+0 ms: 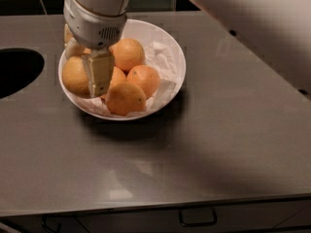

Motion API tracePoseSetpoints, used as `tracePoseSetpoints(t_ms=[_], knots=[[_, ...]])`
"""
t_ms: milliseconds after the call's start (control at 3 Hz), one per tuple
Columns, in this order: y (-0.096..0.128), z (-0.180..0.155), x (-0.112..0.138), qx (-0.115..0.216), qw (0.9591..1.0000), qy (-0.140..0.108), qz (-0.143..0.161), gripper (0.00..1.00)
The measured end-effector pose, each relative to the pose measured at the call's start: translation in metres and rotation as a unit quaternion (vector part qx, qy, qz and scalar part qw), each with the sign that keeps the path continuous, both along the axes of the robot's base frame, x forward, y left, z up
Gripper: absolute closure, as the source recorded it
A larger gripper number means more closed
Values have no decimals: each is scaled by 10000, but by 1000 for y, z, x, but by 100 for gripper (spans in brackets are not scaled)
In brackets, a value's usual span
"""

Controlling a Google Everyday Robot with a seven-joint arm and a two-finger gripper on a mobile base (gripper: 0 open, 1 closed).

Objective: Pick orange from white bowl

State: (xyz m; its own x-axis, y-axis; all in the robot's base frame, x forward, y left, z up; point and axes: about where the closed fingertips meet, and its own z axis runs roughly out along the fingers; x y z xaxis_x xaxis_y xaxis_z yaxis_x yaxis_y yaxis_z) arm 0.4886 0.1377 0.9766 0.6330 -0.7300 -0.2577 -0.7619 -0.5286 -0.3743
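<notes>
My gripper [92, 76] is at the orange [73, 76] in the white bowl [170, 47]
Firm, round (may roll): grasp across its middle; whether I'm closed, I cannot tell

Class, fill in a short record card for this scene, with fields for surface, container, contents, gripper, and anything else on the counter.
Surface: flat grey countertop
Container: wide, round, glossy white bowl, lined with crumpled white paper
Contents: several orange fruits; a large pale yellow-orange fruit is at the bowl's left side
Gripper: the robot's gripper is at that pale fruit; whether it is closed cannot be told
Other: dark round opening in the countertop, left of the bowl
</notes>
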Motion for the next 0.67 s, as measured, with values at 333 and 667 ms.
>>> tracePoseSetpoints(t_ms=[333,667], knots=[[-5,21,-10,93,9988,-452,-163,100],[-9,41,-20,140,9963,-796,-293,100]])
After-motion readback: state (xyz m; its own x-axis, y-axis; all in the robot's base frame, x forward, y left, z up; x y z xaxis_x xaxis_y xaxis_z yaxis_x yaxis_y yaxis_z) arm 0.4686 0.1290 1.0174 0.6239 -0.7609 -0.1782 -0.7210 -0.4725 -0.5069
